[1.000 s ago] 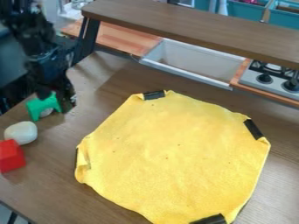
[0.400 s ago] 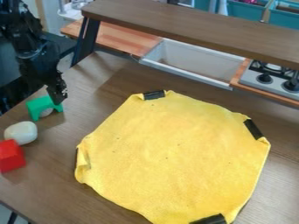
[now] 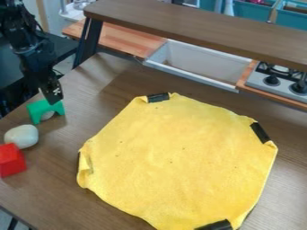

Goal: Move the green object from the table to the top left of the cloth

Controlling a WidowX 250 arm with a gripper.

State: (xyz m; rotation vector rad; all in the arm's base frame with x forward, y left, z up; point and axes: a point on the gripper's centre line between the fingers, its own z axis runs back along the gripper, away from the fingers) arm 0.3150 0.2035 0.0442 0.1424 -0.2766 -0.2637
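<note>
Green arch-shaped block (image 3: 39,108): standing upright on its two legs, it is resting on the wooden table (image 3: 57,188), near the left edge of the view. Its rounded opening is facing the camera side, and its surface is appearing plain. It is sitting off the cloth, well apart from it. Yellow cloth (image 3: 180,157): it is lying spread out on the table, mostly flat, its left corner folding over, and it is showing a few small dark specks.
</note>
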